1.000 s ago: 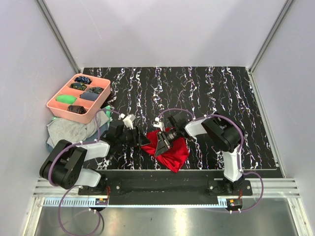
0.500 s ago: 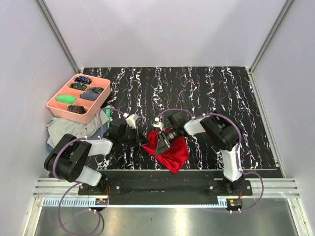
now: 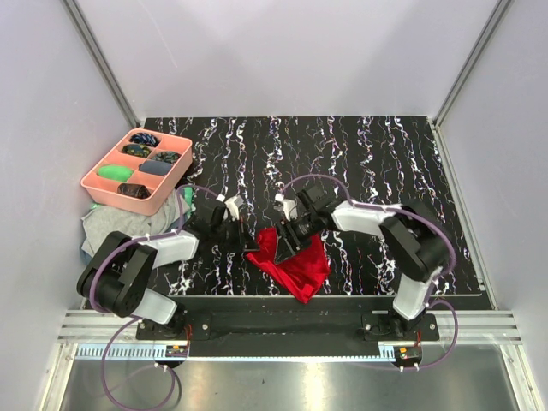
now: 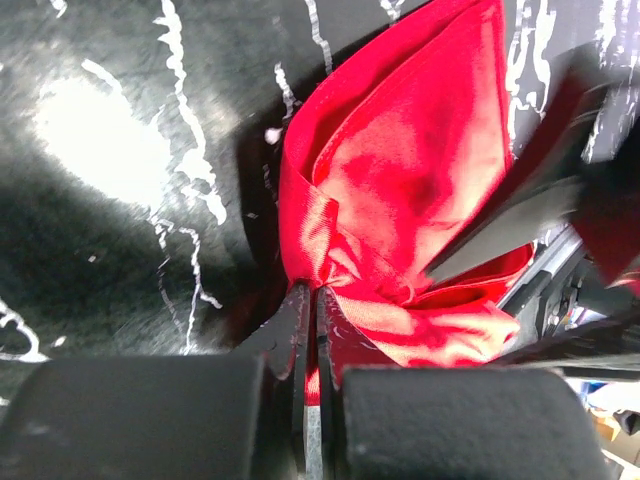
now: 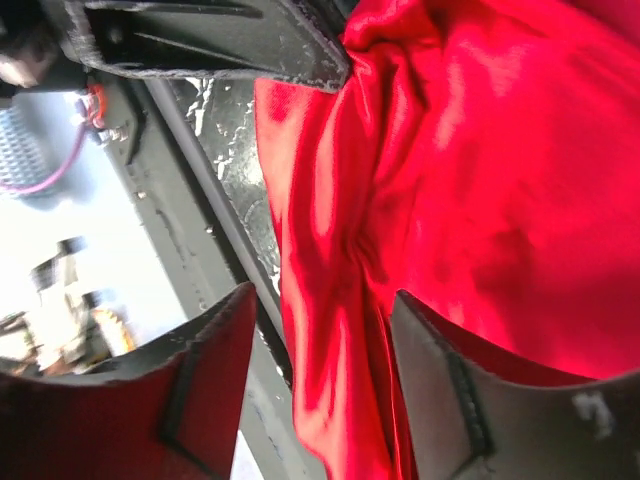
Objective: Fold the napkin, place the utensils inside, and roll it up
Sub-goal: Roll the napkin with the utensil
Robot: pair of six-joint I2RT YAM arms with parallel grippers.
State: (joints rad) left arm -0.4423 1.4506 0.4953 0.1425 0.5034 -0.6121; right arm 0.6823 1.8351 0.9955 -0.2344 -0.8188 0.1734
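The red napkin (image 3: pixel 298 264) lies crumpled on the black marbled table (image 3: pixel 360 163) near the front edge, between both arms. My left gripper (image 3: pixel 252 247) is shut on its left corner; in the left wrist view the jaws pinch red cloth (image 4: pixel 400 200) at the gripper (image 4: pixel 312 300). My right gripper (image 3: pixel 289 246) is open over the napkin's top; in the right wrist view its fingers (image 5: pixel 215 345) straddle a fold of the red cloth (image 5: pixel 470 180) without closing on it. The fork and gold utensil are not in view.
A pink compartment tray (image 3: pixel 135 169) with small items stands at the back left. A pile of grey, green and blue cloths (image 3: pixel 116 227) lies just in front of it, beside the left arm. The table's front rail (image 3: pixel 282 304) runs just below the napkin.
The right gripper has moved back slightly over the napkin, its arm stretching out. The left gripper has held its pinch on the corner. The napkin's left edge is pulled slightly up.
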